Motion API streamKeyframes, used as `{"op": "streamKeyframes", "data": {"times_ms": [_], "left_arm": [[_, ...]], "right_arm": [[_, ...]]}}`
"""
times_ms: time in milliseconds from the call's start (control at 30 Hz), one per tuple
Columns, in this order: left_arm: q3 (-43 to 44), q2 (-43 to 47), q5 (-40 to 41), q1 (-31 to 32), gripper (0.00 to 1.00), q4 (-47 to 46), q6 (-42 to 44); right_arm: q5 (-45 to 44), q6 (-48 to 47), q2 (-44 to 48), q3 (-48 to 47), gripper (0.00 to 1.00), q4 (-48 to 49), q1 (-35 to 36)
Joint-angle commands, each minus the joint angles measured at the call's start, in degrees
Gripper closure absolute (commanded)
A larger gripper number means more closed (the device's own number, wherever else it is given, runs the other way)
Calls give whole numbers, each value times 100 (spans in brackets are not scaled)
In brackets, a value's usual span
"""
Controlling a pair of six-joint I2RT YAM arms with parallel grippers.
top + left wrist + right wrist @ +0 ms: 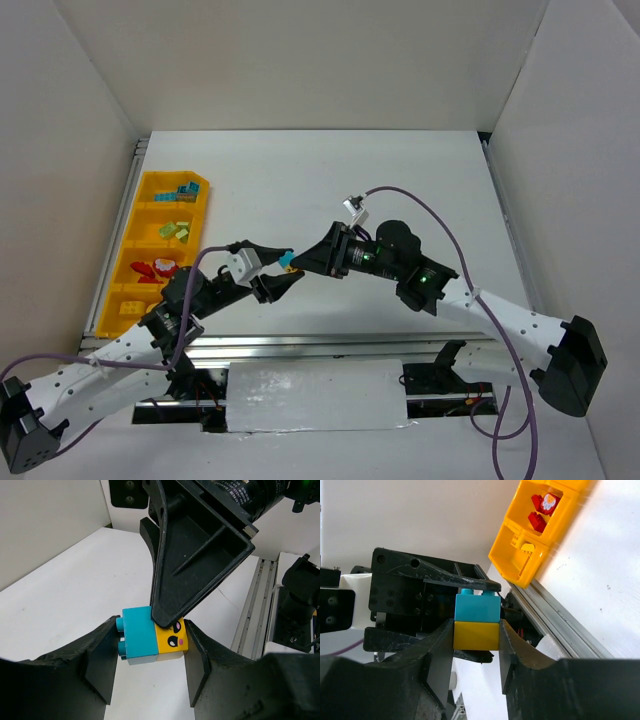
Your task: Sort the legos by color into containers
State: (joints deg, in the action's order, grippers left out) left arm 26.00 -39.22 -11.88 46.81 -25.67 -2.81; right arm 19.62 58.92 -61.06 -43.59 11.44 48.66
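Observation:
A clump of a teal brick [140, 637] stuck to a yellow brick [171, 639] with a printed face hangs in the air over the table's middle [288, 262]. My right gripper [476, 642] is shut on the yellow brick [476, 636], with the teal brick [477, 607] sticking out beyond its tips. My left gripper [150, 655] closes end to end on the clump, one finger on the teal studs, the other on the yellow end. The yellow-orange bin tray [140, 200] lies at the far left and holds teal [183, 187], pale green [175, 231], red [155, 268] and yellow [130, 305] bricks in separate compartments.
The two arms meet tip to tip near the table's middle [272, 268]. The tray's near end and red bricks [545, 505] show in the right wrist view. A metal rail [300, 345] runs along the near edge. White walls enclose the table.

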Motion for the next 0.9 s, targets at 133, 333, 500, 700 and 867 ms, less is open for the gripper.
{"op": "streamKeyframes", "data": {"times_ms": [133, 333, 500, 700, 867], "left_arm": [[116, 178, 89, 30, 100, -272, 167], [195, 126, 115, 30, 66, -132, 44], [467, 99, 142, 39, 1, 246, -246], [1178, 336, 405, 30, 1, 1379, -1335], [1934, 424, 459, 30, 1, 2547, -2311]], "right_arm": [[94, -74, -108, -220, 62, 279, 99], [498, -125, -240, -185, 100, 726, 99], [841, -1021, -117, -202, 100, 965, -76], [1685, -2348, 347, -53, 100, 879, -875], [2633, -3534, 709, -219, 100, 351, -973]]}}
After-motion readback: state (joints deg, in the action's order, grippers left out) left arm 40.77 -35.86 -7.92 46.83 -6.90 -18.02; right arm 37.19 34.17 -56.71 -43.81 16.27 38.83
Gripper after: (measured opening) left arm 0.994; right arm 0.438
